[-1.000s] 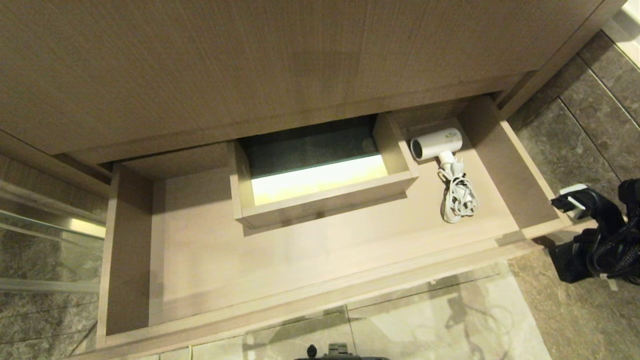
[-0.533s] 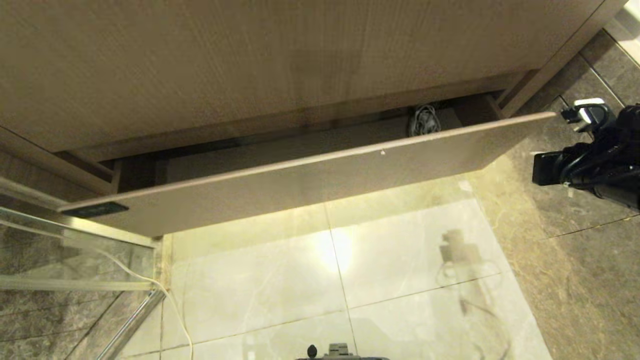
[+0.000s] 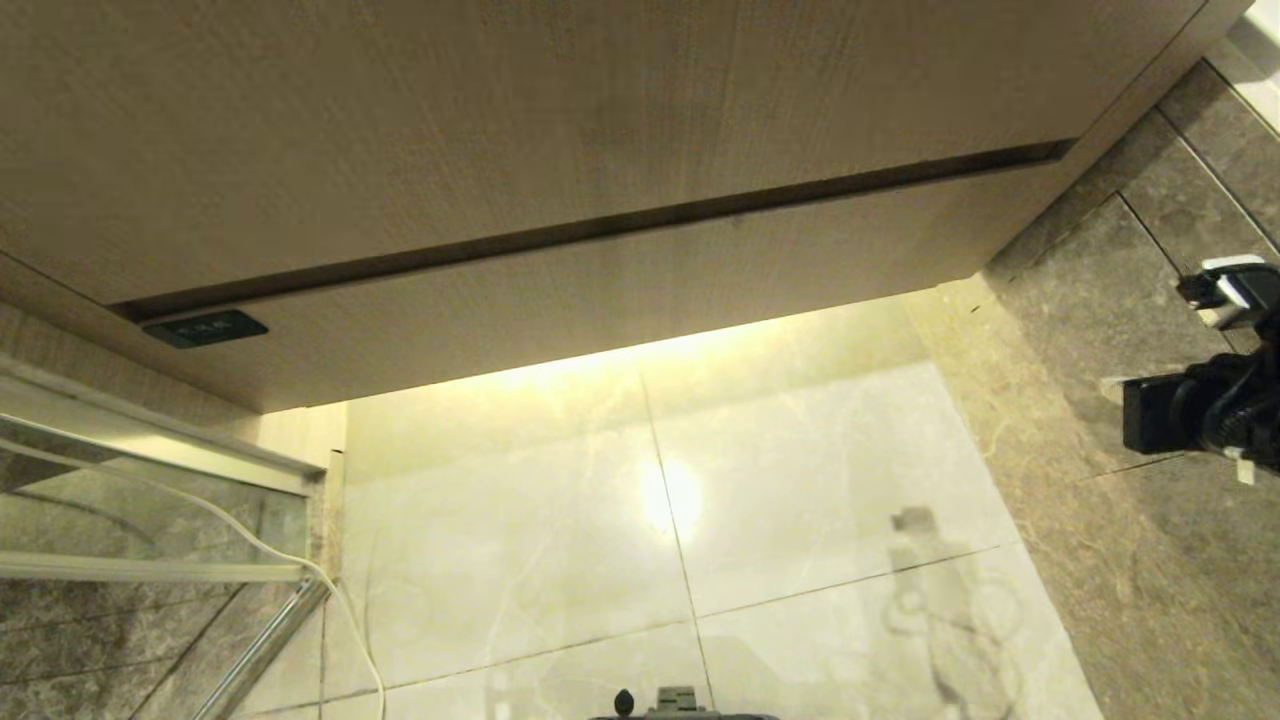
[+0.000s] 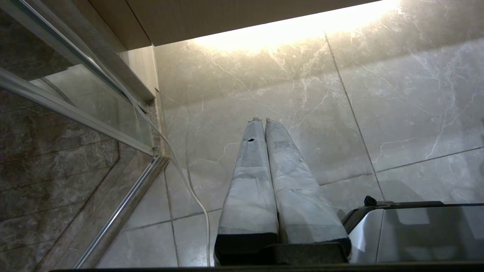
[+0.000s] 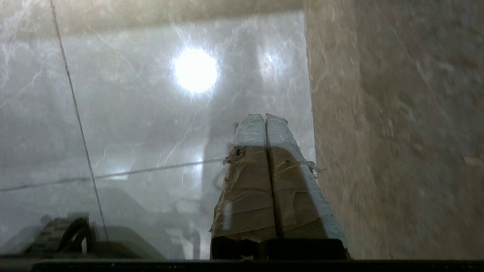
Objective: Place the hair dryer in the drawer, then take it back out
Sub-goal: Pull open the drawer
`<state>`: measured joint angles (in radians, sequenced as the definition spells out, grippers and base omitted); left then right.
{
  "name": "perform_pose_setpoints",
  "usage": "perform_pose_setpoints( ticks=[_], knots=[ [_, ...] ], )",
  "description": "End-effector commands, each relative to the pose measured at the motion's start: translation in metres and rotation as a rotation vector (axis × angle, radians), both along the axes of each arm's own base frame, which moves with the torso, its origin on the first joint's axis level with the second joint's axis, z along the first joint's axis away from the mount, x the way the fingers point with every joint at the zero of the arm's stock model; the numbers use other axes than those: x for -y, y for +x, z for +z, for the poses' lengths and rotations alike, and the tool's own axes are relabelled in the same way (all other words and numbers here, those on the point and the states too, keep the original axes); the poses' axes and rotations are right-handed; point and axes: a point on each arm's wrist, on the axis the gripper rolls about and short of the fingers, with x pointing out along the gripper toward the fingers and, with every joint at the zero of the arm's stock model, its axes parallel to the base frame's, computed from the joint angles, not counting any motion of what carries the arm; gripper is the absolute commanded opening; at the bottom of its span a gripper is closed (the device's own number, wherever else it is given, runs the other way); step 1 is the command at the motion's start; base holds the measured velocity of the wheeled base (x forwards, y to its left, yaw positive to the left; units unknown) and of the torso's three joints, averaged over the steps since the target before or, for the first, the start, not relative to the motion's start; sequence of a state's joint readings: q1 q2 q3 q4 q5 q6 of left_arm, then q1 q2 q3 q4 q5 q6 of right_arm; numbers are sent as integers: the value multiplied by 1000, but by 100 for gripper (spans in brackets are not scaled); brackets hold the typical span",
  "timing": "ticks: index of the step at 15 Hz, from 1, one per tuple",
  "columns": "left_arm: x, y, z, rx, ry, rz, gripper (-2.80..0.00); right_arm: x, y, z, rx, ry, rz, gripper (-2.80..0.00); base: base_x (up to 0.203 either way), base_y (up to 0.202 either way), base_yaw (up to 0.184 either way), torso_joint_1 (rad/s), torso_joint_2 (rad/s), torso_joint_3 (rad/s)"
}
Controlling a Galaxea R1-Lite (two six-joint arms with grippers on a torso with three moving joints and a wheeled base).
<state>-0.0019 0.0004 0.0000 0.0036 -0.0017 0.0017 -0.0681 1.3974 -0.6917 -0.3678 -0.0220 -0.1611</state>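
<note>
2 wood-grain fronts fill the upper part of your head view: the plain panel [image 3: 560, 110] above and the drawer [image 3: 620, 290] below it, pushed fully shut, with only a thin dark gap between them. A small dark label [image 3: 205, 328] sits at the drawer front's left end. You cannot see the hair dryer in any view. Below the drawer's lower edge, pale glossy floor tiles [image 3: 680, 520] lie open to your base, and darker stone tiles [image 3: 1130, 560] run along the right. A glass panel [image 3: 130, 510] with a metal frame closes the left side, a thin white cable [image 3: 340, 620] trailing beside it. Your right gripper [image 5: 265, 116] hangs over the floor, right of the drawer's right end, fingers pressed together and holding nothing. Your left gripper [image 4: 261, 120] also points at the pale tiles, fingers together, holding nothing.
</note>
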Motion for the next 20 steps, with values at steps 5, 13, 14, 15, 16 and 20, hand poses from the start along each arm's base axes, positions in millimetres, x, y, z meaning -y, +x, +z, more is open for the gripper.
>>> perform_pose_setpoints(
  ticks=[5, 13, 14, 15, 16, 20],
  knots=[
    [0, 0, 0, -1, 0, 1, -280, -10, -147, 2, 212, -6, 4, -280, 0, 0, 0, 0, 0, 0],
    [0, 0, 0, 0, 0, 1, -280, -13, -255, -108, 467, 43, 121, -280, 0, 0, 0, 0, 0, 0],
    [0, 0, 0, 1, 1, 1, -280, -13, -252, -119, 503, 57, 177, -280, 0, 0, 0, 0, 0, 0],
    [0, 0, 0, -1, 1, 1, -280, -13, -250, -125, 501, 70, 248, -280, 0, 0, 0, 0, 0, 0],
    [0, 0, 0, 0, 1, 1, -280, -13, -249, -130, 459, 82, 250, -280, 0, 0, 0, 0, 0, 0],
    [0, 0, 0, 0, 1, 2, -280, -13, -249, -131, 446, 116, 245, -280, 0, 0, 0, 0, 0, 0]
  ],
)
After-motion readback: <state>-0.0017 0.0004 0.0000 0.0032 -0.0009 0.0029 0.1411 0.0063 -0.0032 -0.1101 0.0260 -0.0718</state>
